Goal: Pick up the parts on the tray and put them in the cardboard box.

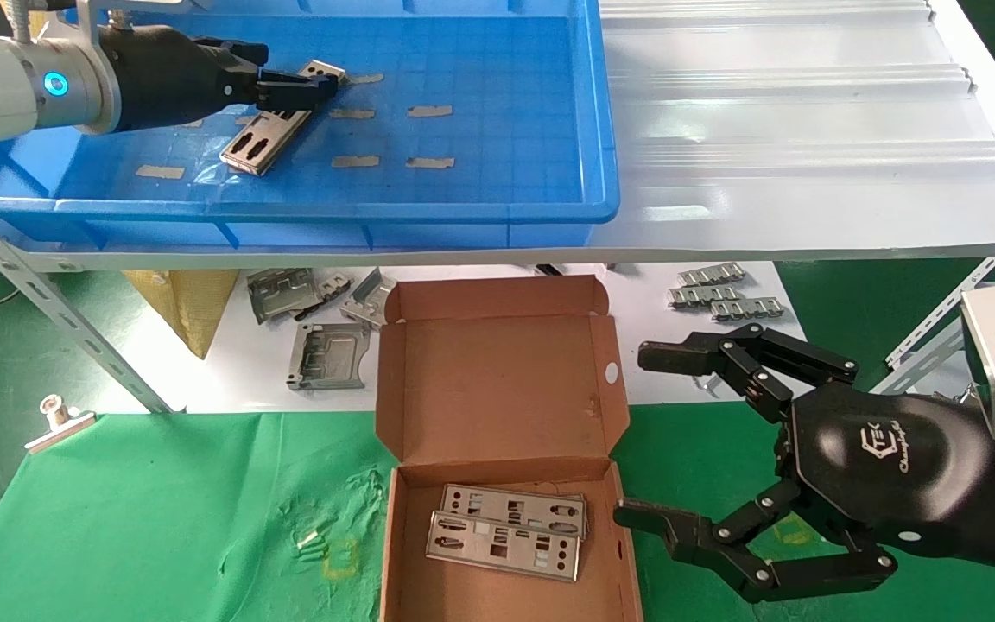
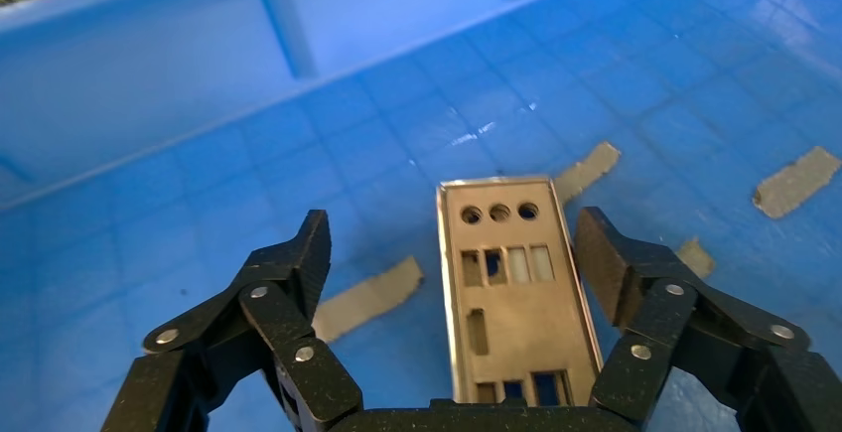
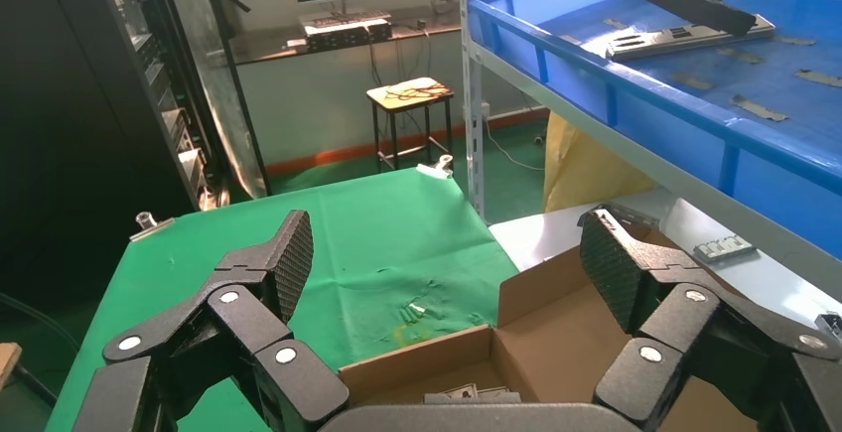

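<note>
- Part (image 2: 516,293) lies flat in tray (image 1: 549,186); my left end effector (image 2: 462,253) straddles it, open, ready to pinch.
- Right end effector (image 1: 636,436) waits open beside box (image 1: 497,380).

The cardboard box (image 1: 497,406) lies open on the table (image 1: 161,510), two plates (image 1: 506,531) inside it. The tray (image 1: 497,186) sits on a shelf (image 1: 808,130) behind the box, one plate (image 1: 269,138) in it.
</note>
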Robot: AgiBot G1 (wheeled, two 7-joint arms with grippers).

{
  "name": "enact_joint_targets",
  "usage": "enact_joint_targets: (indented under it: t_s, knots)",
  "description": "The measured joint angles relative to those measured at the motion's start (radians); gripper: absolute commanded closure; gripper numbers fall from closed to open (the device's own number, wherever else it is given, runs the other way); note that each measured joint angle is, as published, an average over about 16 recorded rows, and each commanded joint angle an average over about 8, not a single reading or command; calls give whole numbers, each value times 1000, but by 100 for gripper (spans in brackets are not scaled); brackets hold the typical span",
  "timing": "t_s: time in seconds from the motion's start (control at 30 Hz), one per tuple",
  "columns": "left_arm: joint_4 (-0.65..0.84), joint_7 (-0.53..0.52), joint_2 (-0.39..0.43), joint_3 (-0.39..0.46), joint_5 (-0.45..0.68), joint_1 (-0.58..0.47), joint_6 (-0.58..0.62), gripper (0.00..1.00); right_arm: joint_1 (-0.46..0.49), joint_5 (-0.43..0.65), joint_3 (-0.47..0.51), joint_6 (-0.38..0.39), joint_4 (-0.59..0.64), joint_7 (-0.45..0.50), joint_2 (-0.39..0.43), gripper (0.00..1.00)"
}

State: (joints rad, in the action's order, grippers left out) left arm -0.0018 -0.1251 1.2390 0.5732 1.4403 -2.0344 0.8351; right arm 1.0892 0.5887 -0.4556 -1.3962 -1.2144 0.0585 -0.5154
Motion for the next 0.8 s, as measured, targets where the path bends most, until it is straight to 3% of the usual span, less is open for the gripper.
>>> enact_joint_targets:
  t_s: [0.13,0.17,0.37,0.4,0.63,0.67,0.8]
  knots:
    - [-1,4,1,-1,-2,5,5,7,0,0,0,0,0,0,0,0]
    - [-2,6,0,-1,-2,6,7,0,0,0,0,0,0,0,0,0]
    - [-6,17,-1,-4,-5,10,15,1,0,0,0,0,0,0,0,0]
    - [-6,18,-2,-4,-6,11,15,8,0,0,0,0,0,0,0,0]
    - [-5,22,-3,-8,-11,12,20,94,0,0,0,0,0,0,0,0]
    - [-4,22,-4,-9,-12,12,21,99,0,0,0,0,0,0,0,0]
    - [-3,21,-6,-12,-17,11,28,100,0,0,0,0,0,0,0,0]
